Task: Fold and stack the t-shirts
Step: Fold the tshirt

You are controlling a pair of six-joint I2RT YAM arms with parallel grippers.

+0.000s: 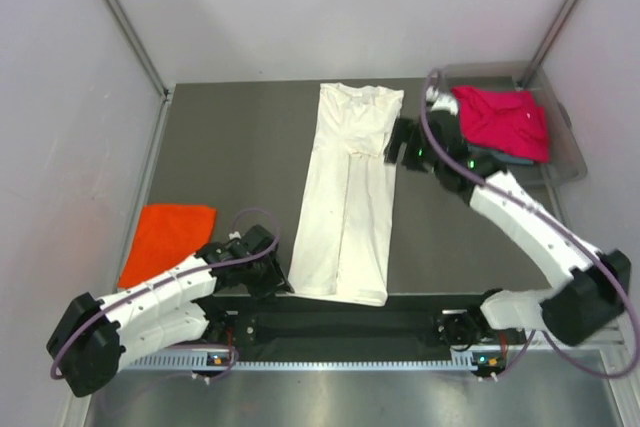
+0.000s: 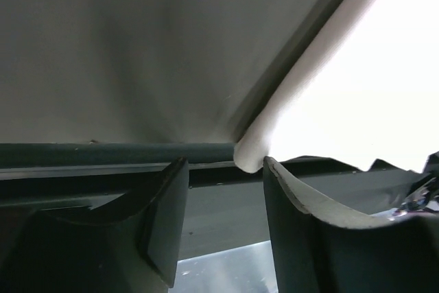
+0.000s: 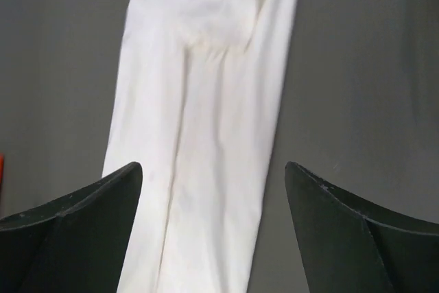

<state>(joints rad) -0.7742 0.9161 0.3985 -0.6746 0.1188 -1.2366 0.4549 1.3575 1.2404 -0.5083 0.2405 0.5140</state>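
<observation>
I see the cream-white t-shirt (image 1: pixel 348 197) lying in the middle of the dark tabletop (image 1: pixel 230 147). It is folded into one long strip. The strip runs from the far side to the near edge.

My left gripper (image 1: pixel 276 273) is low down at the near left corner of that strip. In the left wrist view, the left gripper (image 2: pixel 223 217) has its two fingers apart. The rolled edge of the cream-white t-shirt (image 2: pixel 357 80) ends just at the tip of the right-hand finger (image 2: pixel 295 224). The fingers are not squeezing the cloth.

My right gripper (image 1: pixel 402 142) is at the far right side of the strip, near the top end. In the right wrist view, the right gripper (image 3: pixel 212 169) is spread wide and has nothing in it. The cream-white t-shirt (image 3: pixel 206 101) lies flat under it.

The orange t-shirt (image 1: pixel 168 240) lies folded on the left side of the tabletop, well apart from the white one. The pink t-shirt (image 1: pixel 500 119) sits in a clear bin (image 1: pixel 567 132) at the far right. A bit of grey-blue cloth (image 1: pixel 512 158) peeks out from under it.
</observation>
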